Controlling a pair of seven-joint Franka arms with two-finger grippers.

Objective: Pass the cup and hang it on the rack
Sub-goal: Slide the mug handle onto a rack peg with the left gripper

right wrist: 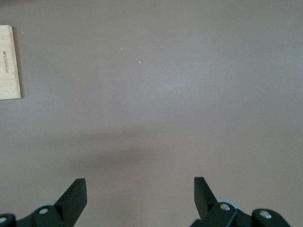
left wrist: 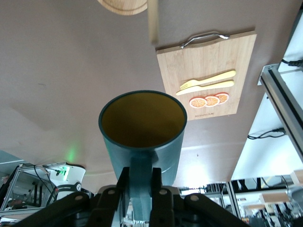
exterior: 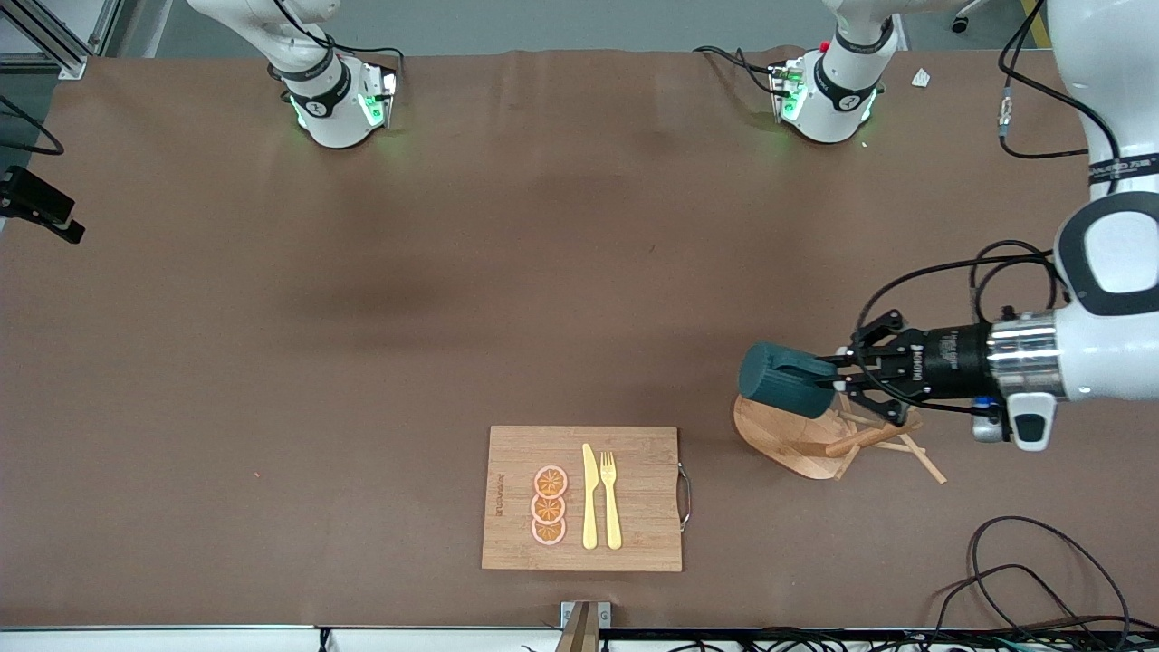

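We see the left claw (exterior: 838, 369) clenched on the handle of the cup (exterior: 784, 379), over the rack (exterior: 797, 439). The right claw (right wrist: 140, 194) waits released over the tabletop (exterior: 362, 317).

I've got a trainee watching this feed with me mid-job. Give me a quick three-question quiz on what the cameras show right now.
1. True or false: the left gripper is shut on the cup's handle.
2. The cup is over which thing? A) the cutting board B) the rack C) bare table
3. Fill in: the right gripper hangs over the bare ____, fingers apart.

Key:
1. True. The left wrist view shows both fingers pinching the handle.
2. B. The cup is held on its side above the rack's base.
3. Table. Only a corner of the cutting board shows at the edge of the right wrist view.
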